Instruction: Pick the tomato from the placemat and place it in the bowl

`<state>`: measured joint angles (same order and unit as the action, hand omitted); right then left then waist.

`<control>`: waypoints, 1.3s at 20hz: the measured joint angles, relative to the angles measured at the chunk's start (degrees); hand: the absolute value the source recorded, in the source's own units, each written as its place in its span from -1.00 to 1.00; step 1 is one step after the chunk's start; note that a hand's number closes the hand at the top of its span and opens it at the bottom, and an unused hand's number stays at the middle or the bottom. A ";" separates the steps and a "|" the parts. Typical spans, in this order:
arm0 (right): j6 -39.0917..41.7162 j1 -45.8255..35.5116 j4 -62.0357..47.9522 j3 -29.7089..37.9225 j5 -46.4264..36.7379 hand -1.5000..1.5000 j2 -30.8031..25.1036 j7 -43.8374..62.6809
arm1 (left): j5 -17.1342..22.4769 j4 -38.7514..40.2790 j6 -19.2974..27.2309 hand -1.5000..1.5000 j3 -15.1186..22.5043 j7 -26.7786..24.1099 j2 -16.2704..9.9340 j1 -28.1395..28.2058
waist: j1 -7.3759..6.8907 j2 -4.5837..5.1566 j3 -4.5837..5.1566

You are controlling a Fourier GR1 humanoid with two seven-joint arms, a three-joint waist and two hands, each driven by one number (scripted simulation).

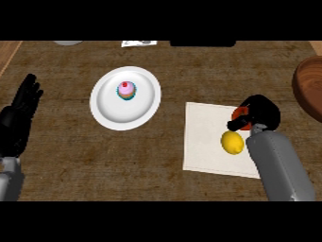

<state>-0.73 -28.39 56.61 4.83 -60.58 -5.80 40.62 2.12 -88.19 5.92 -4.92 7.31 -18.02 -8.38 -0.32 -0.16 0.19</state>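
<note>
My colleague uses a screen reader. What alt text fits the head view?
The right hand curls over the red tomato on the white placemat, beside a lemon. The wooden bowl sits at right, a cupcake on a white plate at centre, the open left hand resting at left.

No text, label or number can be read anywhere.

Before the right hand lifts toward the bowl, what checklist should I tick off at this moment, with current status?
1. Right hand curled over tomato: ok.
2. Tomato fully enclosed by the hand: cannot tell, mostly hidden.
3. Lemon apart from the hand on the placemat: ok, though close.
4. Wooden bowl in view at right: ok, partly cut off.
5. Left hand open at the left edge, out of the path: ok.
6. Plate with cupcake away from route: ok.
</note>
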 measured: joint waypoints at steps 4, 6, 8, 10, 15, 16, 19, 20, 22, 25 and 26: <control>-3.24 -1.00 -2.19 -0.26 -1.09 1.00 -0.39 -0.42 | -0.40 1.05 -0.82 0.00 -0.76 0.61 0.25 -1.61 | 0.07 -0.01 -0.01; -4.03 -0.03 -1.68 -1.27 -1.78 1.00 -1.23 -2.35 | -0.98 0.74 -0.53 0.00 -0.45 0.51 0.85 -1.19 | 0.15 -0.05 -0.03; -1.87 1.65 -0.47 -4.25 -1.42 1.00 -2.62 -9.65 | -1.12 0.70 -0.24 0.00 -0.59 0.51 0.93 -1.13 | 0.39 -0.21 0.04; 1.61 2.94 0.74 -8.17 -0.86 1.00 -4.00 -18.22 | -0.87 0.68 -0.60 0.00 -0.73 0.69 0.71 -0.79 | 0.29 -0.51 0.08; 7.68 7.04 6.64 -17.19 0.83 1.00 -9.37 -40.25 | -0.80 0.70 -0.57 0.00 -1.31 0.53 0.40 -0.04 | 1.23 -1.05 0.07; 8.78 7.64 8.64 -17.50 1.73 1.00 -11.96 -44.26 | -0.97 0.50 -0.32 0.00 -1.35 0.54 0.44 0.32 | 1.65 -1.11 0.03; 9.88 11.15 16.89 -16.52 5.06 1.00 -18.99 -53.73 | -0.91 -0.14 -0.06 0.00 -1.89 0.29 0.40 1.74 | 2.88 -1.21 -0.03; 9.84 12.59 19.68 -15.27 6.56 1.00 -21.33 -56.34 | -0.89 -0.29 0.01 0.00 -2.13 0.27 0.33 2.23 | 3.20 -1.20 -0.05; 10.21 13.53 24.89 -11.14 10.58 1.00 -24.88 -59.67 | -1.12 -0.11 0.62 0.00 -2.40 0.24 0.56 2.28 | 3.88 -1.15 -0.08; 11.76 15.25 31.68 -3.46 18.20 1.00 -28.42 -62.37 | -0.94 -0.77 0.32 0.00 -2.72 0.06 0.26 3.09 | 4.33 -1.17 -0.09; 12.41 16.19 33.74 -1.00 20.76 1.00 -29.01 -62.68 | -0.98 -0.53 0.41 0.00 -2.74 -0.09 0.41 2.96 | 4.30 -1.07 -0.09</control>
<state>11.68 -12.21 90.35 3.82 -39.83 -34.81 -22.06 1.14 -88.71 6.33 -7.66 7.22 -17.61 -5.42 3.98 -1.24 0.09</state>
